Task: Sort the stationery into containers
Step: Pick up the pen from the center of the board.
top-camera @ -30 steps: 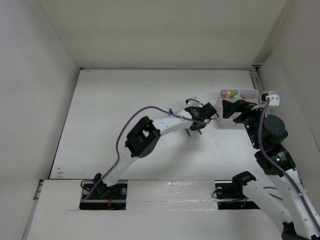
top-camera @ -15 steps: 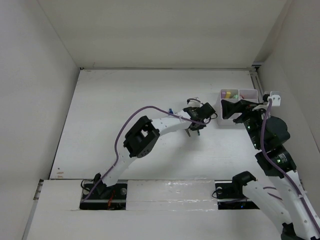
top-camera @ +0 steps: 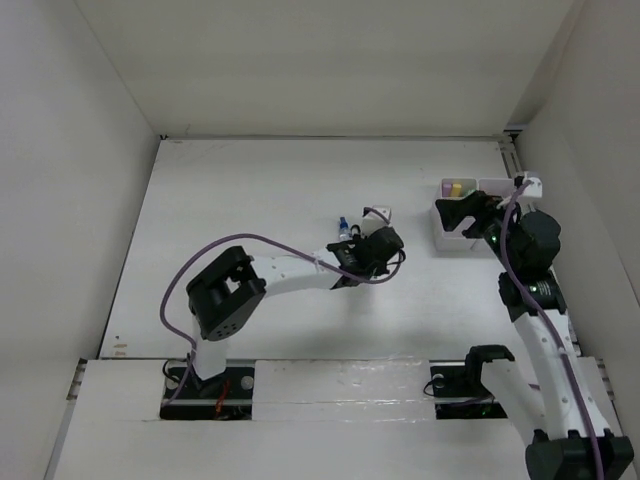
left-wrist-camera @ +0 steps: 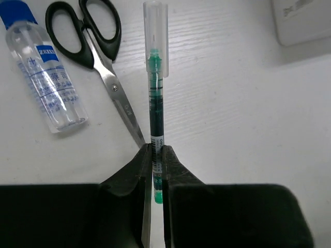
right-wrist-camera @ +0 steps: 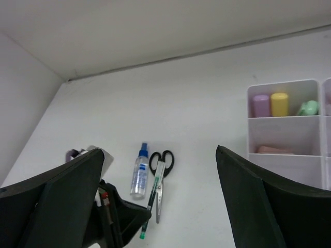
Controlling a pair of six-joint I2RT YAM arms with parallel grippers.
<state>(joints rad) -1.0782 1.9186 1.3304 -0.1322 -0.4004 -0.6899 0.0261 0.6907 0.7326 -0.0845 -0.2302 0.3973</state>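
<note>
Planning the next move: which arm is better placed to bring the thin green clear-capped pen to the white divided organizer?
Left. The left gripper is shut on the thin green pen; the right gripper is open and empty by the white organizer.

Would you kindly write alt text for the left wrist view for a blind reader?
The left gripper is shut on the near end of a green pen with a clear cap, which points away across the white table. Black-handled scissors lie left of it, a blue-capped bottle further left, and a white object's corner shows top right.
</note>
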